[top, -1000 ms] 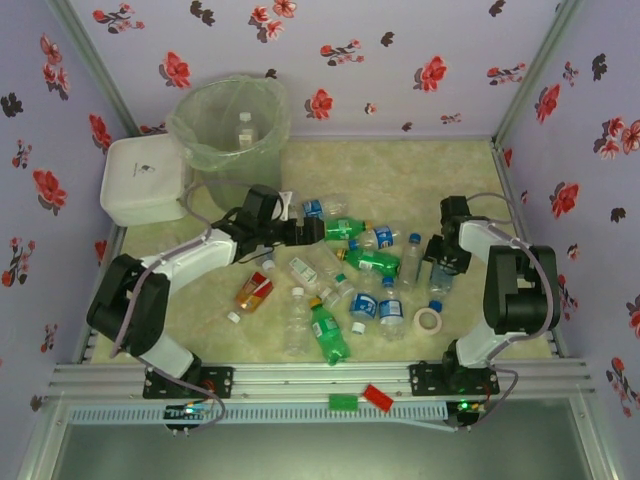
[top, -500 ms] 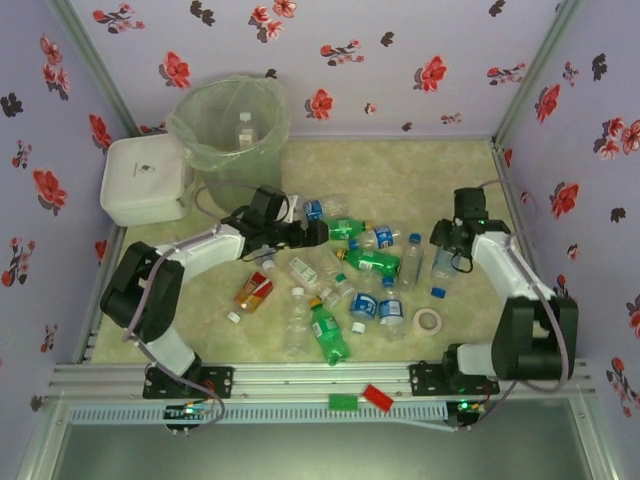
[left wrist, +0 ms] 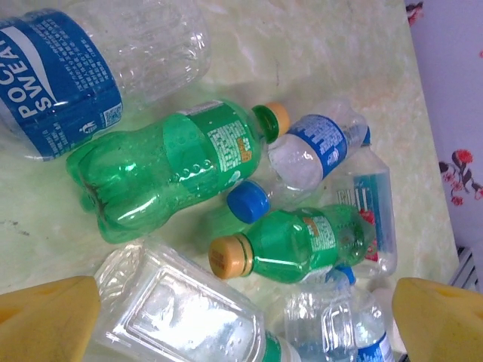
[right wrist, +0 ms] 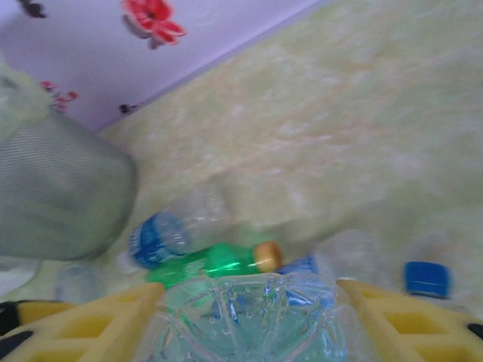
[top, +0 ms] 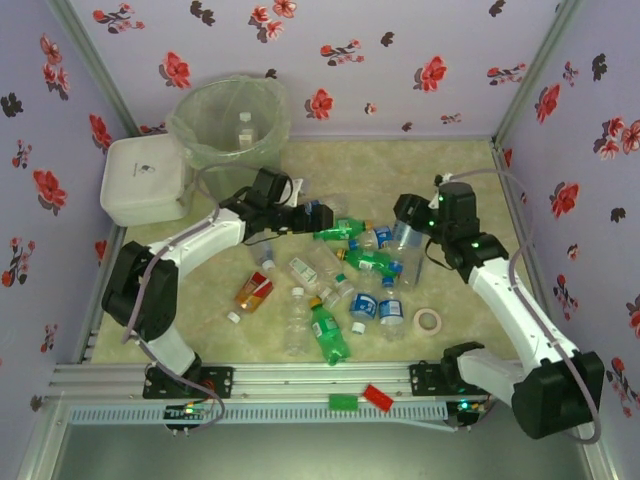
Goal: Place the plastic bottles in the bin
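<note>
I see the bin (top: 228, 125) at the table's (top: 420, 170) far left corner, one bottle (top: 245, 128) inside it. The box (top: 143, 178) sits just beside it on its left. The bottles (top: 345, 275) lie heaped mid-table, nearer me and right of the bin. The tape roll (top: 429, 321) lies on the table at the heap's near right. My right gripper (right wrist: 249, 302) holds another bottle (top: 403, 243) over the heap's right edge

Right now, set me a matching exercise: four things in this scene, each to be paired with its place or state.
1 bin
2 tape roll
3 left gripper
4 right gripper

A shut on a clear bottle
B back left, beside the white box
C open, over the bottle pile
D lying flat, right of the bottle pile

Pairs: 1-B, 2-D, 3-C, 4-A
</note>
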`<action>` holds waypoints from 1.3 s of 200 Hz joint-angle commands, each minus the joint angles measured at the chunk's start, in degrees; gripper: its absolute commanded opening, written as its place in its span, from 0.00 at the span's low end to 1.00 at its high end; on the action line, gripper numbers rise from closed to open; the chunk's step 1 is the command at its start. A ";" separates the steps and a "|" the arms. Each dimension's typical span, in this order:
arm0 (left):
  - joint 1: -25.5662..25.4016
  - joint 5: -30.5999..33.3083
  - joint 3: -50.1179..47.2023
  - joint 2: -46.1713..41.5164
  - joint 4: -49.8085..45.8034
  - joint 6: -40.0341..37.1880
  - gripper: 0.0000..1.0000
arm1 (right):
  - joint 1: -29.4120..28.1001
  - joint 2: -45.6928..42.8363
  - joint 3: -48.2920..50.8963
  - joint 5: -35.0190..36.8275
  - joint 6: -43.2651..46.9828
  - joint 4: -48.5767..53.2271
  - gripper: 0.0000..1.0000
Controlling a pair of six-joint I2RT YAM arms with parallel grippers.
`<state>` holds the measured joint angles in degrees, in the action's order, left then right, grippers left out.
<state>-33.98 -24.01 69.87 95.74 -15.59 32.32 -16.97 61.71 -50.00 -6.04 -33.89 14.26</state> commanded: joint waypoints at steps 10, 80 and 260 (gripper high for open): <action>1.45 2.75 4.43 -0.29 -11.15 -6.18 1.00 | -5.14 2.15 -2.82 -1.08 -4.46 -7.35 0.38; 2.00 2.27 -6.86 -17.12 6.37 -2.66 1.00 | -10.05 11.60 -8.11 -4.01 -9.00 -17.13 0.37; -11.64 10.59 -8.27 -13.48 18.57 -6.54 0.87 | -17.28 16.95 -13.40 -8.29 -12.08 -16.86 0.39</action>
<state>-45.15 -16.60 59.96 81.97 1.83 27.88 -33.52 78.52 -62.46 -13.76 -45.28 -1.91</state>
